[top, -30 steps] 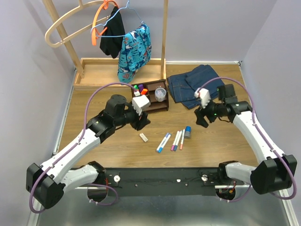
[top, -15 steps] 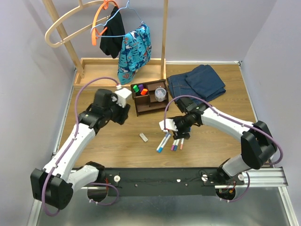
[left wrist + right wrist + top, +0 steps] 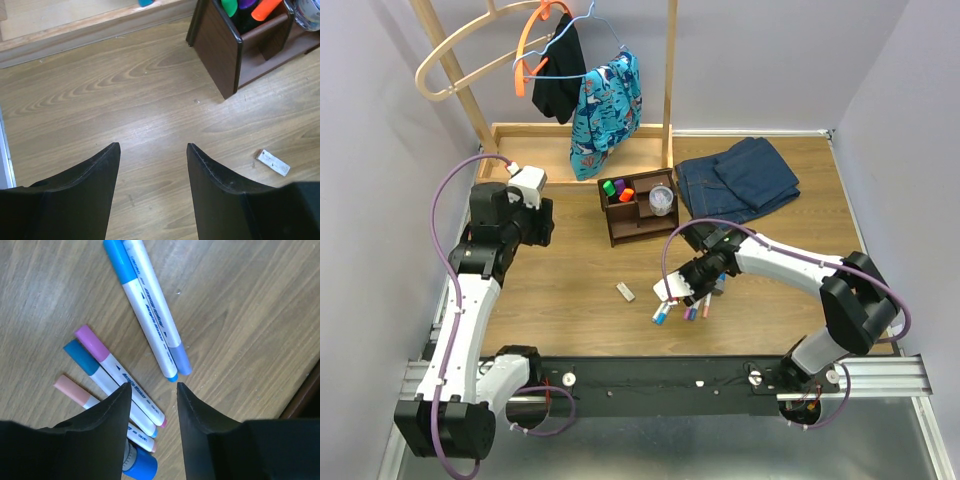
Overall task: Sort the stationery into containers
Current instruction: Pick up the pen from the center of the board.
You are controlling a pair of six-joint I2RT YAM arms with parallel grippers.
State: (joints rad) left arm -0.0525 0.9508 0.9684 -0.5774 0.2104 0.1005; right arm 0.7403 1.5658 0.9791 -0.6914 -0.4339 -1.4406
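Observation:
The dark brown organiser (image 3: 640, 212) holds green (image 3: 229, 6), purple (image 3: 247, 3) and orange (image 3: 265, 7) markers, with the clear tub (image 3: 661, 199) at its right end. A white eraser (image 3: 626, 292) lies on the table in front of it. My left gripper (image 3: 544, 224) hovers open and empty left of the organiser (image 3: 220, 55). My right gripper (image 3: 153, 386) is open, low over several thin white pens (image 3: 115, 370). Two more pens (image 3: 147, 310) lie just beyond its tips. The blue-capped bottle (image 3: 141, 466) shows under its left finger. Nothing is gripped.
Folded blue jeans (image 3: 735, 180) lie at the back right. A pale wooden tray (image 3: 530, 150) with tall posts and hanging clothes stands at the back. The eraser (image 3: 273, 162) lies right of my left fingers. A metal rail (image 3: 650, 380) runs along the near edge.
My left arm has drawn back to the left, away from the organiser. My right arm swung in from the jeans and came down over the pens, its jaws narrowing.

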